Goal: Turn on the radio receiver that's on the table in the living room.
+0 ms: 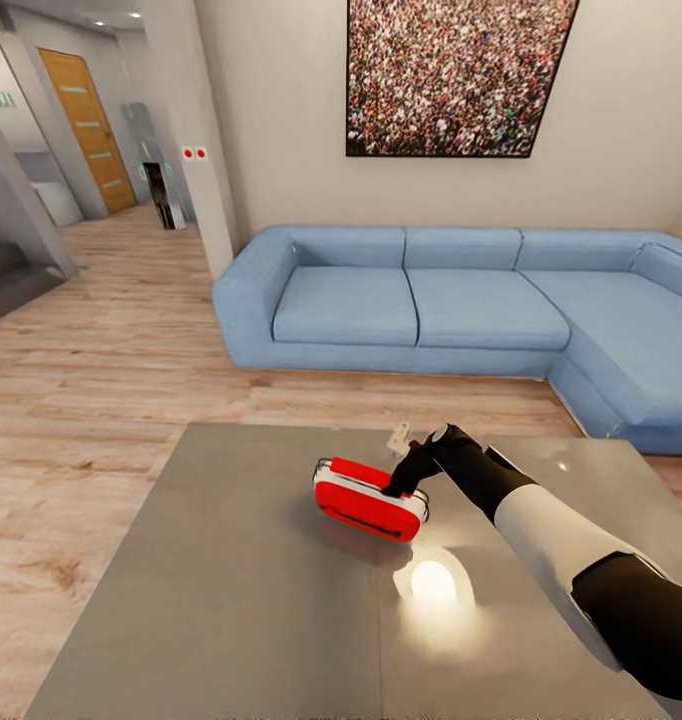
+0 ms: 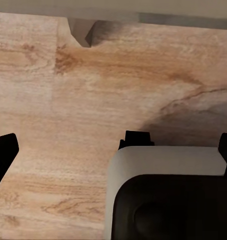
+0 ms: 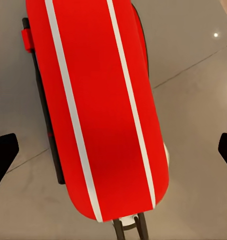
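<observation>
The radio receiver (image 1: 369, 499) is a bright red box with white rims and a dark slot on its near face. It lies on the glossy grey table (image 1: 211, 580) near the middle. My right gripper (image 1: 408, 478) reaches from the right and hovers over the radio's right end; I cannot tell whether it touches. In the right wrist view the radio (image 3: 98, 100) lies close below the open right gripper (image 3: 113, 155), whose dark fingertips (image 3: 3, 155) stand far apart over the table (image 3: 193, 125). My left gripper (image 2: 115, 155) is open over the wood floor (image 2: 93, 85), holding nothing.
A small white object (image 1: 398, 436) lies on the table just behind the radio. A bright lamp reflection (image 1: 433, 585) shines on the tabletop. The blue L-shaped sofa (image 1: 461, 310) stands beyond the table under the crowd picture (image 1: 451, 75). Wood floor stretches left toward a hallway door (image 1: 86, 125).
</observation>
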You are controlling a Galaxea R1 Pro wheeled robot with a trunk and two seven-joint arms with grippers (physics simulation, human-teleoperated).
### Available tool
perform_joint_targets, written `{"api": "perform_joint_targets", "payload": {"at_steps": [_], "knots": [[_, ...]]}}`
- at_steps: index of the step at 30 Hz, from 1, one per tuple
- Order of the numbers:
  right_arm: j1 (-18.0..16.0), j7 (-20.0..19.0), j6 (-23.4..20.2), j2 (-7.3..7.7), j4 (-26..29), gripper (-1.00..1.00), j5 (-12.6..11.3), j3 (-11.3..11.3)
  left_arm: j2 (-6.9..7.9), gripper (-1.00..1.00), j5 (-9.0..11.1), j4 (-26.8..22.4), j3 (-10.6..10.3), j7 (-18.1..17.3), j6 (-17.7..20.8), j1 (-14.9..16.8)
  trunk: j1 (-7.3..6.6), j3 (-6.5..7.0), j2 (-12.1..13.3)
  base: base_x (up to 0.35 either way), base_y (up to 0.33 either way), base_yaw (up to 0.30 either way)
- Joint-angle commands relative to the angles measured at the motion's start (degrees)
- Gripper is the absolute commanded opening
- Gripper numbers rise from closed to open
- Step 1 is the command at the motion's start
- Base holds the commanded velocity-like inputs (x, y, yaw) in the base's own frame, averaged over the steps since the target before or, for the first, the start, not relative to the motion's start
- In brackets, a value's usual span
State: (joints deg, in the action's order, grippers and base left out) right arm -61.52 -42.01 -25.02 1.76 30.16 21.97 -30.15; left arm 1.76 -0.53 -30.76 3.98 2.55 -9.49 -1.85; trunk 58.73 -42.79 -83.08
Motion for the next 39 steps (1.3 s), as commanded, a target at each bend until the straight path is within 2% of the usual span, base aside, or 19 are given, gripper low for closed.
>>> {"api": "perform_joint_targets", "payload": {"at_steps": [1, 15, 23, 30, 39], "knots": [[0.0, 0.0, 0.0, 0.00, 0.0, 1.00, 0.0, 0.0, 0.00, 1.00, 0.0, 0.0, 0.0, 0.0, 0.0, 0.0, 0.00, -0.10, 0.0, 0.000, 0.000, 0.000], [0.0, 0.1, 0.1, 0.11, -0.1, 1.00, 0.0, 0.0, -0.02, 1.00, 0.0, 0.0, 0.0, 0.0, 0.0, 0.0, 0.00, -1.39, 0.0, 0.000, 0.000, 0.000], [0.0, 0.2, 0.2, 1.12, -0.3, 1.00, 0.1, 0.0, -0.02, 1.00, 0.0, 0.0, 0.0, 0.0, 0.0, 0.0, 0.00, -2.13, 0.0, 0.000, 0.000, 0.000], [0.0, 3.6, 0.3, 1.23, -0.8, 1.00, 0.0, -0.1, -0.07, 1.00, 0.0, 0.0, 0.0, 0.0, 0.0, 0.0, 0.00, -2.78, 0.0, 0.000, 0.000, 0.000], [0.0, 4.0, 0.3, 1.15, -0.9, 1.00, 0.0, -0.1, -0.09, 1.00, 0.0, 0.0, 0.0, 0.0, 0.0, 0.0, 0.00, -3.61, 0.0, 0.000, 0.000, 0.000]]}}
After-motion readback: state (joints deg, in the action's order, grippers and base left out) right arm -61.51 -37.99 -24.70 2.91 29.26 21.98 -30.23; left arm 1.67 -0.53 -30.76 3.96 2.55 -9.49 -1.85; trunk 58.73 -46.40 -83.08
